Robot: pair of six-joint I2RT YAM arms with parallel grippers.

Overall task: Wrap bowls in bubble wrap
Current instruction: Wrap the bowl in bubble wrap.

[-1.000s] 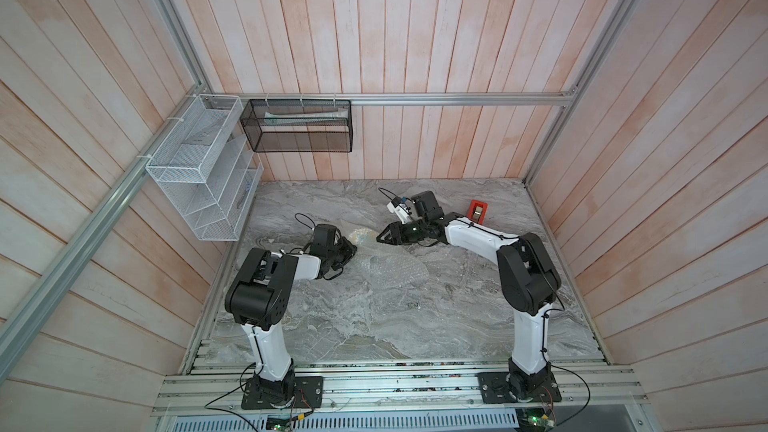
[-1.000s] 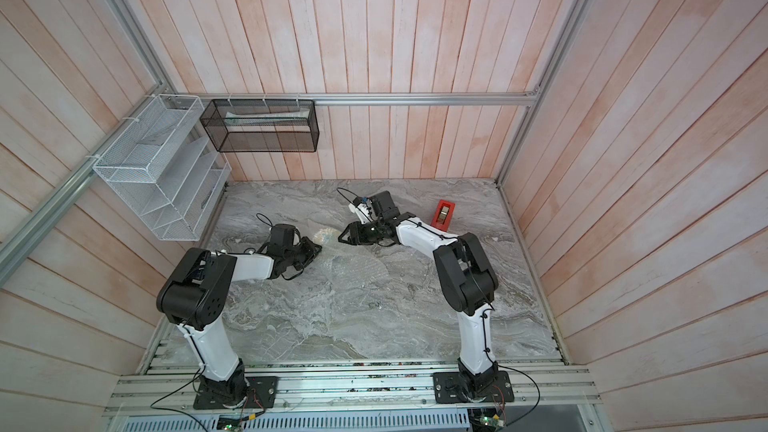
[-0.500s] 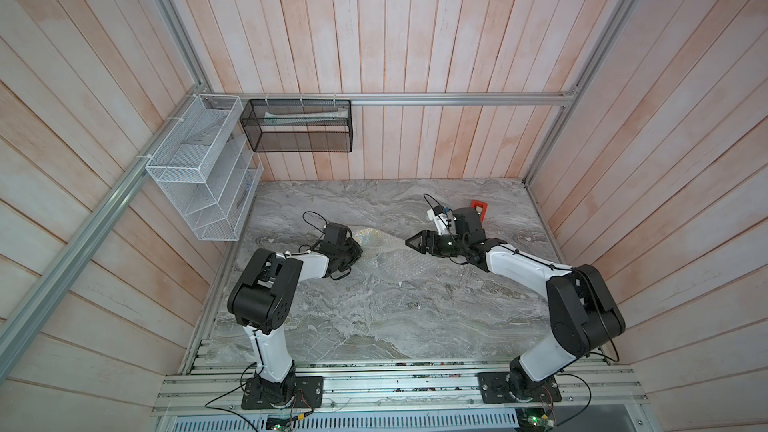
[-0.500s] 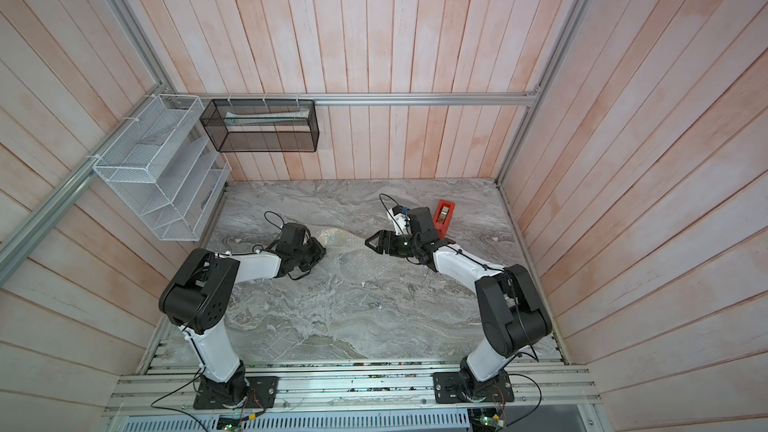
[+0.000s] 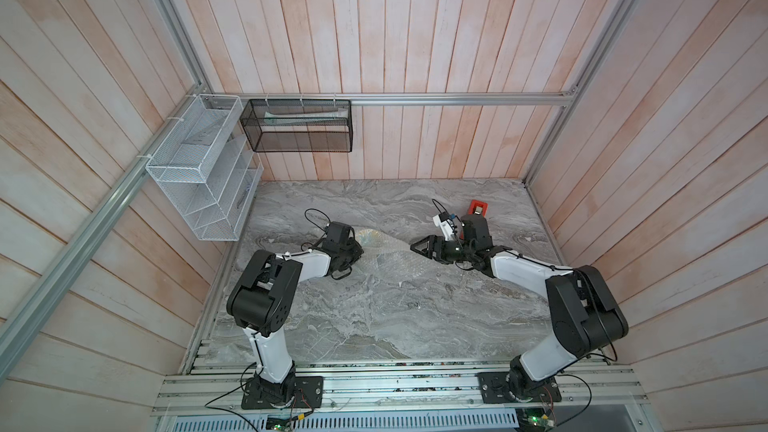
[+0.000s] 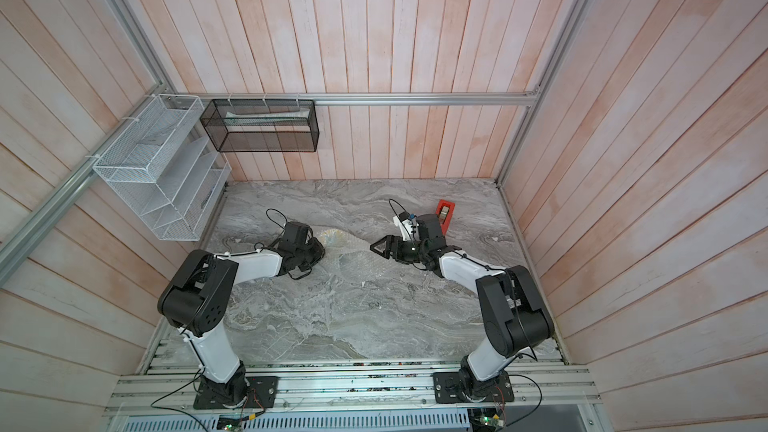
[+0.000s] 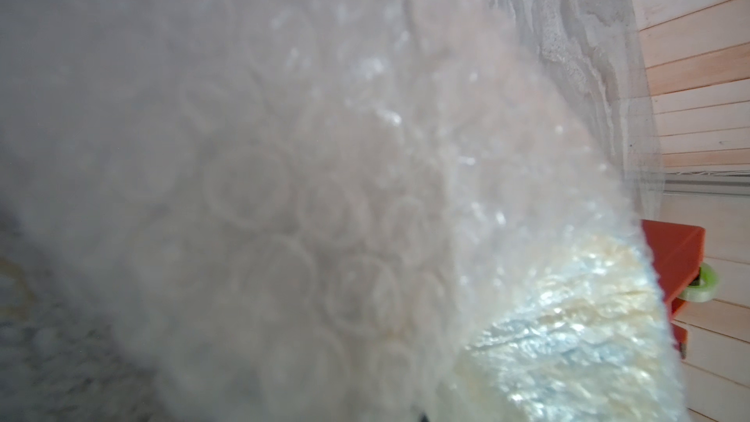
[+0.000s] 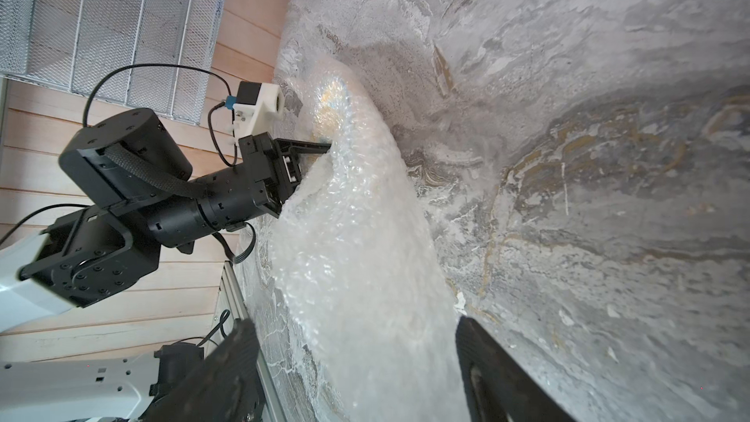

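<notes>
A: Right wrist view: left gripper [image 8: 324, 147], jaws pressed together on a fold of the bubble wrap [image 8: 357, 237], just beside the bowl [image 8: 330, 109] it covers, left of the middle of the counter [image 5: 374, 326].

B: Handling?

A: Bubble wrap's light, limp, slippery, so pinch an edge. Bowl looks rigid and breakable; I'd hold it through the padding.

B: Right gripper [image 5: 420, 246]?

A: Jaws spread, empty, near the wrap's end toward the counter's right edge. Bowl's pattern blurs through plastic; wrap edges are hard to trace.

- Bubble wrap [image 8: 357, 237]: whitish clear, round bubbles.
- Bowl [image 8: 330, 107]: yellow and blue tints.
- Tape dispenser [image 5: 477, 207]: red.
- Table [image 5: 395, 317]: grey marble veining.
- My right gripper [image 8: 353, 324]: black.
</notes>
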